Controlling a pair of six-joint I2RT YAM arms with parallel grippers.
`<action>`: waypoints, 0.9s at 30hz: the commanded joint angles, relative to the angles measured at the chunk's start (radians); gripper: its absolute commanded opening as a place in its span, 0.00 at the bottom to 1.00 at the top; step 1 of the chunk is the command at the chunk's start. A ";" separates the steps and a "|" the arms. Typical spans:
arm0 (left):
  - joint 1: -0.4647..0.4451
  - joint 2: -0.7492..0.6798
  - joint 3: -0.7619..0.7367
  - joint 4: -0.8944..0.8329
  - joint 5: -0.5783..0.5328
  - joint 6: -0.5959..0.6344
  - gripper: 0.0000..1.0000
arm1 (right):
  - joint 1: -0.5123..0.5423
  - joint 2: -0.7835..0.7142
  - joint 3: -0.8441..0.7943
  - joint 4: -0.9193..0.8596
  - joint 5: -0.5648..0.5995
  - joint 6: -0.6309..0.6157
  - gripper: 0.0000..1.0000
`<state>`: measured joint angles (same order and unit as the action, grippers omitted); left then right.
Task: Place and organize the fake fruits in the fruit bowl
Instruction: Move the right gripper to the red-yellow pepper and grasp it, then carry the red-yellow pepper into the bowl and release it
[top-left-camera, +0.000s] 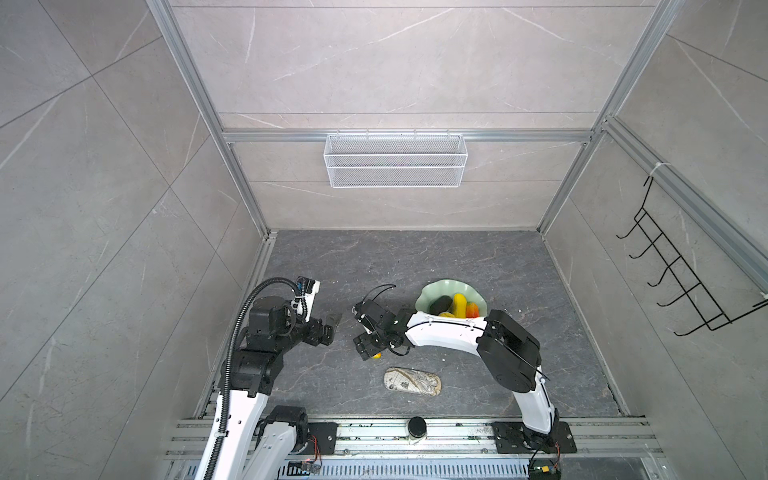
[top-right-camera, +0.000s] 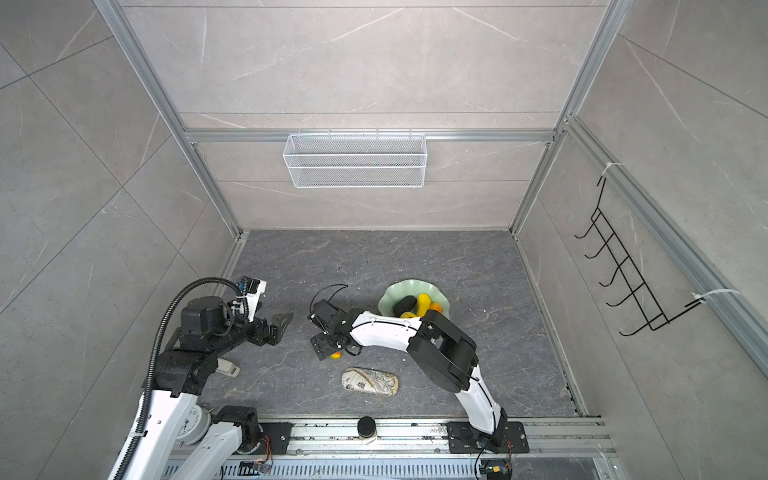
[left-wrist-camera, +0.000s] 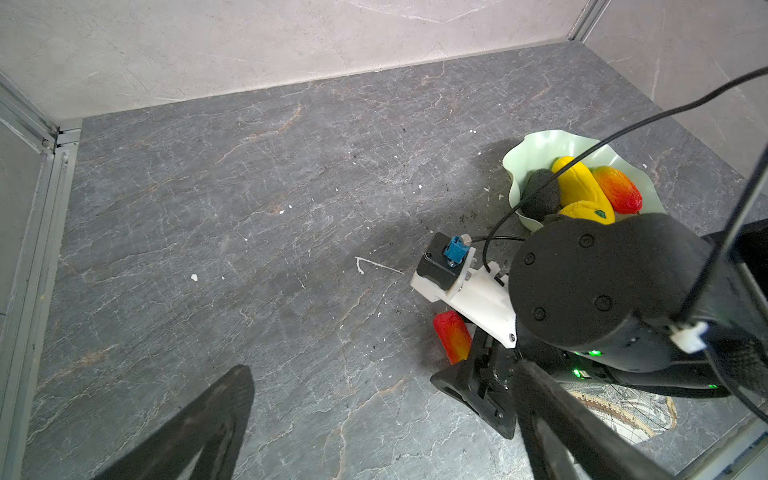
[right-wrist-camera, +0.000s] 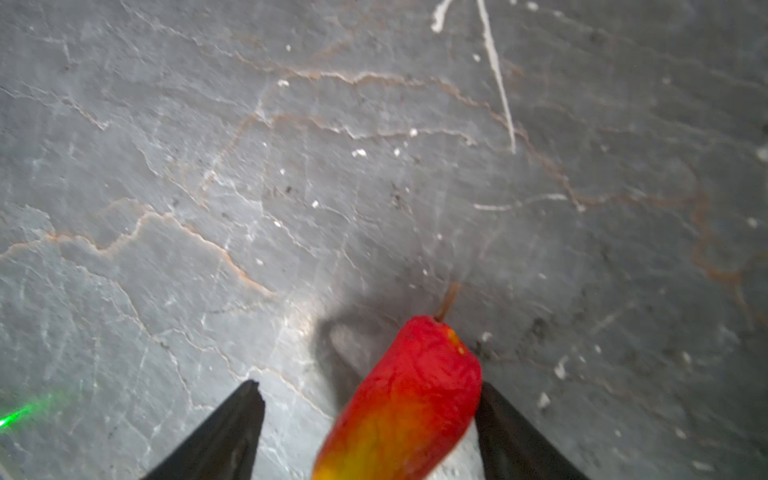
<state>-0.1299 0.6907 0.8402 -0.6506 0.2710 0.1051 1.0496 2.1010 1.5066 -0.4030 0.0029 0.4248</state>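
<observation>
four of the fake fruits are found inside the fruit bowl (top-left-camera: 432, 286) (top-right-camera: 398, 286) (left-wrist-camera: 536, 145), which stands on the dark stone surface (top-left-camera: 457, 257), right of the middle in both top views. the black oval fruit (top-left-camera: 440, 304) (left-wrist-camera: 540, 195), the long yellow fruit (top-left-camera: 459, 301) (left-wrist-camera: 577, 183) and the red-orange fruit (top-left-camera: 472, 309) (left-wrist-camera: 615, 189) are laid side by side, touching, and the round yellow fruit (left-wrist-camera: 588, 210) is tucked against them at the near rim, half hidden by the right arm in the top views. the loose red-orange fruit (right-wrist-camera: 407, 407) (left-wrist-camera: 453, 343) (top-left-camera: 376, 355) (top-right-camera: 336, 355) is left outside the bowl, resting on the surface nearer the middle, apart from the bowl and near the beige patterned pouch (top-left-camera: 411, 381) (top-right-camera: 370, 381). the right pincer (right-wrist-camera: 369, 385) (top-left-camera: 365, 352) (top-right-camera: 322, 351) is set low around this fruit with its fingers spread: in the right wrist view the fruit is seen between them, one finger (right-wrist-camera: 511, 432) just against the fruit's side, while a strip of bare surface is left between the fruit and the other finger (right-wrist-camera: 224, 432), so the fruit is framed but not clamped. the left pincer (left-wrist-camera: 384, 368) (top-left-camera: 330, 326) is held over the left part of the surface, released, its fingers wide apart, and nothing is held between them
</observation>
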 joint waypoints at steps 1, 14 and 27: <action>0.004 -0.010 0.011 0.017 0.010 -0.010 1.00 | 0.003 0.039 0.043 -0.028 -0.004 -0.009 0.75; 0.005 -0.005 0.011 0.014 0.003 -0.005 1.00 | 0.003 0.036 0.052 -0.062 0.005 -0.030 0.28; 0.005 -0.008 0.010 0.011 0.000 -0.006 1.00 | -0.112 -0.251 -0.091 -0.003 0.072 -0.031 0.20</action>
<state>-0.1299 0.6907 0.8402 -0.6510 0.2680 0.1051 0.9894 1.9453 1.4643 -0.4374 0.0338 0.3897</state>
